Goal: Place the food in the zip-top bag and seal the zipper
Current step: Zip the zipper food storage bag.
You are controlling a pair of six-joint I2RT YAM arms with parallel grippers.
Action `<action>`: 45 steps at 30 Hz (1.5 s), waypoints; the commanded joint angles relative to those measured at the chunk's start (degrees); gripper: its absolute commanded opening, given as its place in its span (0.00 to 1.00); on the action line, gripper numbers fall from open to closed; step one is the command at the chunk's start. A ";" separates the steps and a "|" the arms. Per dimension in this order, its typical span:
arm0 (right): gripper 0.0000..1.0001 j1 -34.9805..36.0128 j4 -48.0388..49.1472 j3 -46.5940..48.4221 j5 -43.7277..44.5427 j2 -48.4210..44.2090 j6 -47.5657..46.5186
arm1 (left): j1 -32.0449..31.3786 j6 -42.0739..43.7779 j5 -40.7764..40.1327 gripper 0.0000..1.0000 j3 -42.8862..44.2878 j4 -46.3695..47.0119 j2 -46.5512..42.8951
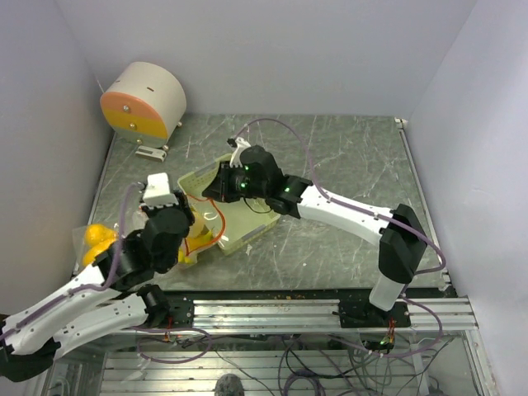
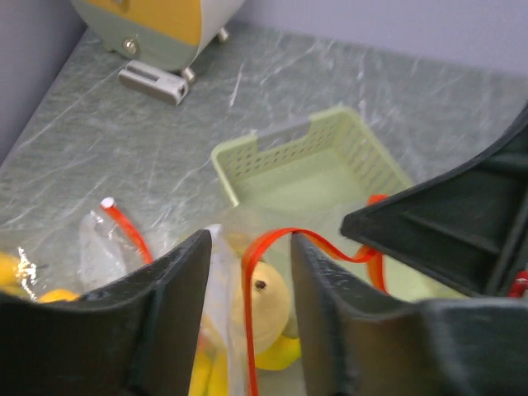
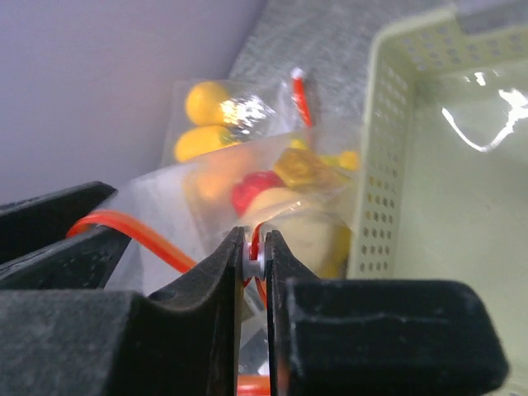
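The clear zip-top bag (image 1: pixel 200 239) lies against the near-left side of the pale green tray (image 1: pixel 247 216), with yellow food inside. In the right wrist view I see a pale yellow fruit (image 3: pixel 309 231) and the small red piece (image 3: pixel 257 188) through the film. My right gripper (image 3: pixel 254 247) is shut on the red-orange zipper (image 3: pixel 132 233), pinching its small white piece. My left gripper (image 2: pixel 249 247) is open and straddles the bag's mouth. The zipper (image 2: pixel 247 289) and a pale fruit (image 2: pixel 271 304) show between its fingers (image 2: pixel 169 313).
A second clear bag (image 2: pixel 107 247) with yellow fruits (image 1: pixel 97 239) lies at the left by the wall. A round cream-and-orange device (image 1: pixel 144 99) stands at the back left. The tray (image 2: pixel 313 177) looks empty. The right gripper's black body (image 2: pixel 462 239) crowds the left wrist view.
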 commanded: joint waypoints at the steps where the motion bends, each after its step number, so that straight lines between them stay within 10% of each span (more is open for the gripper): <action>1: 0.00 -0.18 -0.20 9.07 -10.30 -2.16 -7.86 | -0.20 6.00 2.06 0.72 10.23 -3.81 -2.17; 3: 0.00 -0.22 -2.32 13.34 -16.08 -1.60 -9.46 | -0.21 9.19 4.59 0.99 14.07 -4.96 -3.90; 18: 0.00 -5.19 -16.04 27.78 -53.56 0.69 -24.53 | -0.24 37.30 31.64 0.84 13.27 6.20 -16.12; 45: 0.02 -5.23 -24.45 21.04 -60.08 -8.24 -42.93 | -0.24 38.87 69.92 0.88 11.39 5.27 -10.58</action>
